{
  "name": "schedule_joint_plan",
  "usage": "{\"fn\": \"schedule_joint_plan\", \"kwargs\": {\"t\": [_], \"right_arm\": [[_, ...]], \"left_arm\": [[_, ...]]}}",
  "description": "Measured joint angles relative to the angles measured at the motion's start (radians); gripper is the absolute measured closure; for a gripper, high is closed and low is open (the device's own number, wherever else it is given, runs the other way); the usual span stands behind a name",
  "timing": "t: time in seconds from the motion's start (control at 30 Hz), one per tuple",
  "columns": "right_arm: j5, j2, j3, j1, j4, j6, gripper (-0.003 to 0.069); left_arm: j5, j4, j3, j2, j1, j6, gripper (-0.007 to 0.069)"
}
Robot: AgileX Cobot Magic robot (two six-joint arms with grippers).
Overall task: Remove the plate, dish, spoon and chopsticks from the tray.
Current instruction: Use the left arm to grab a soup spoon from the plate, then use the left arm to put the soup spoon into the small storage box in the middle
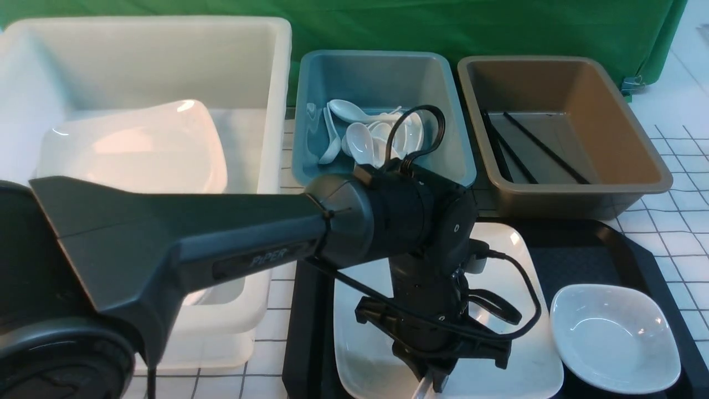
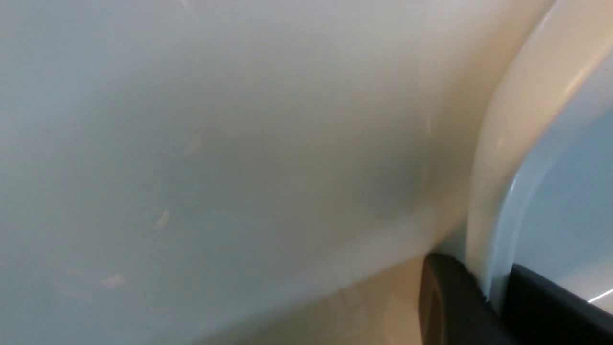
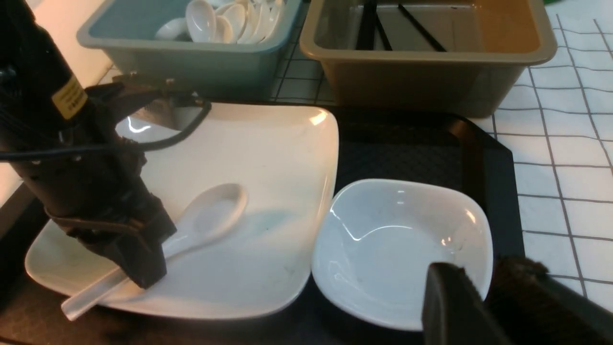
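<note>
Front view, centre of the tray (image 1: 626, 255): my left arm (image 1: 194, 238) lay across from the left side, wrist bent down, left hand (image 1: 431, 383) pointing straight onto the plate (image 1: 515, 354). The dish (image 1: 615, 338) sat flat on the tray just right of the plate. Behind, a teal tub (image 1: 382, 72) held other spoons (image 1: 360, 138) and a brown tub (image 1: 609, 111) held the chopsticks (image 1: 545, 147); none showed on the tray.

Left wrist view: blurred white at close range. Two dark fingertips (image 2: 445, 306) stood either side of a white edge, which I took for the spoon (image 2: 481, 249).

Right wrist view: the spoon lay on the plate, bowl up, handle end at the plate's near rim. My left hand was pinched on the handle about midway. My right hand (image 3: 488, 311) hung well above the table, fingers slightly parted, holding nothing that showed.

Step in hand, as I judged it: lifting the spoon for the teal tub. A glossy handle could pivot in so narrow a pinch, so the lift called for a straight rise, bowl level, and clearance over the tub's rim before release.
</note>
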Motion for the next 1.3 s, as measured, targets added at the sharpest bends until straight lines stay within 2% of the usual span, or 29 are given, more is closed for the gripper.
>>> {"fn": "schedule_joint_plan", "kwargs": {"t": [0.23, 0.33, 0.57, 0.8, 1.07, 1.2, 1.3], "right_arm": [[0.0, 0.0, 0.001, 0.0, 0.0, 0.0, 0.0463], [-0.001, 0.0, 0.021, 0.0, 0.0, 0.004, 0.0461], [-0.008, 0.0, 0.028, 0.0, 0.0, 0.022, 0.046], [-0.019, 0.0, 0.028, 0.0, 0.0, 0.023, 0.046], [-0.022, 0.0, 0.029, 0.0, 0.0, 0.023, 0.046], [-0.023, 0.0, 0.029, 0.0, 0.0, 0.023, 0.046], [-0.023, 0.0, 0.029, 0.0, 0.0, 0.023, 0.046]], "left_arm": [[0.066, 0.039, -0.177, -0.06, 0.039, 0.0, 0.0564], [0.091, 0.045, -0.371, -0.07, 0.107, 0.0, 0.0564], [0.151, 0.047, -0.621, -0.022, 0.252, 0.009, 0.0564], [0.185, -0.025, -0.697, 0.101, 0.356, 0.048, 0.0564], [0.069, 0.035, -0.698, 0.185, 0.383, 0.054, 0.0539], [0.009, 0.039, -0.698, 0.214, 0.384, 0.055, 0.0431], [-0.018, 0.026, -0.698, 0.225, 0.385, 0.055, 0.0295]]}}
